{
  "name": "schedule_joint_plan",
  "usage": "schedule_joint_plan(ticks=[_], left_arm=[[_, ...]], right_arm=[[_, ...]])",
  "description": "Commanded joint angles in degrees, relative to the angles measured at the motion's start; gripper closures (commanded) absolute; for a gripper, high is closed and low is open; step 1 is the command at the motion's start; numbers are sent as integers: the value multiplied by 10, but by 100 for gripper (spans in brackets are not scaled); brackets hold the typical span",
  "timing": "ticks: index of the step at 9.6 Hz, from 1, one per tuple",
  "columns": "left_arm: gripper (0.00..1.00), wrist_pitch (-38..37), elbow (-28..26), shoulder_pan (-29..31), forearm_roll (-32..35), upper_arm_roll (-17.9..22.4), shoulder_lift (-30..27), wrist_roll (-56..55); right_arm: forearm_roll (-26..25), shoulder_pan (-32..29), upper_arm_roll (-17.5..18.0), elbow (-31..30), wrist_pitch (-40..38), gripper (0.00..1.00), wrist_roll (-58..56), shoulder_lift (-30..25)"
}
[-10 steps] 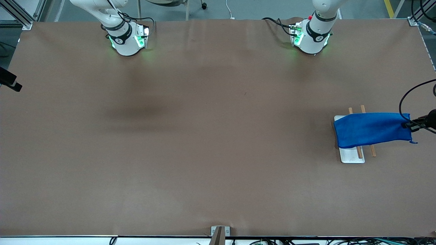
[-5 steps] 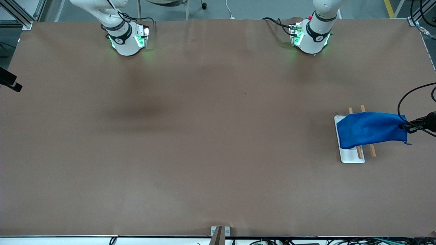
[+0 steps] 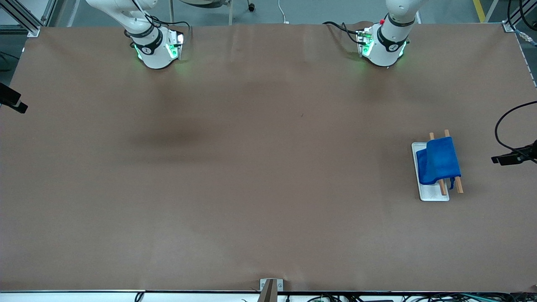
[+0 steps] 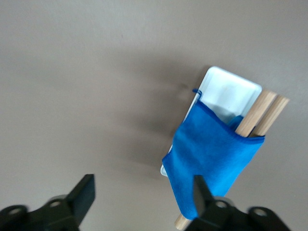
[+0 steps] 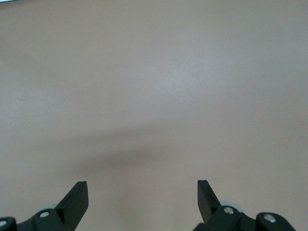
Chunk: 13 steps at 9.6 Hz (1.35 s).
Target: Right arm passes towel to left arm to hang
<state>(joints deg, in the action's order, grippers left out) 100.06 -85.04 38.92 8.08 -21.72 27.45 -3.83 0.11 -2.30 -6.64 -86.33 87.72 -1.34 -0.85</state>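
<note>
The bright blue towel [image 3: 438,161] hangs folded over two wooden rods [image 3: 459,185] of a small rack with a white base [image 3: 433,193], toward the left arm's end of the table. My left gripper [image 3: 500,159] is open and empty, apart from the towel and closer to the table's end. In the left wrist view the towel [image 4: 211,154] drapes over the rods [image 4: 262,113] above the white base [image 4: 231,91], and my left gripper [image 4: 143,187] has its jaws spread wide. My right gripper [image 5: 143,190] is open and empty over bare table; the front view shows that gripper at the left edge.
The brown table cover [image 3: 260,176] spans most of the front view. My black right gripper juts in at the right arm's end. A metal bracket [image 3: 270,287] sits at the table edge nearest the front camera.
My left gripper has let go of the towel and drawn back toward the table's end. The towel, stretched out before, now hangs folded over the rods.
</note>
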Motion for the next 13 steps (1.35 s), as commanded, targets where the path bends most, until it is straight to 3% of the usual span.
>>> schedule_joint_plan(ticks=[1,3,9,13], left_arm=[[0,-59,42,-5,11,-23,1,1],[0,-69,51,-5,10,-44,-29,-6],[0,-70,53,-5,4,-175,-101,-27],[0,-82,53,-5,4,-228,-138,-28]], right_arm=[[-5,-7,5,4,-4,0,2,1],[-5,-8,5,4,-2,0,2,1],[-5,-8,5,4,-2,0,2,1],[-7,-7,5,4,-4,0,-2,1]])
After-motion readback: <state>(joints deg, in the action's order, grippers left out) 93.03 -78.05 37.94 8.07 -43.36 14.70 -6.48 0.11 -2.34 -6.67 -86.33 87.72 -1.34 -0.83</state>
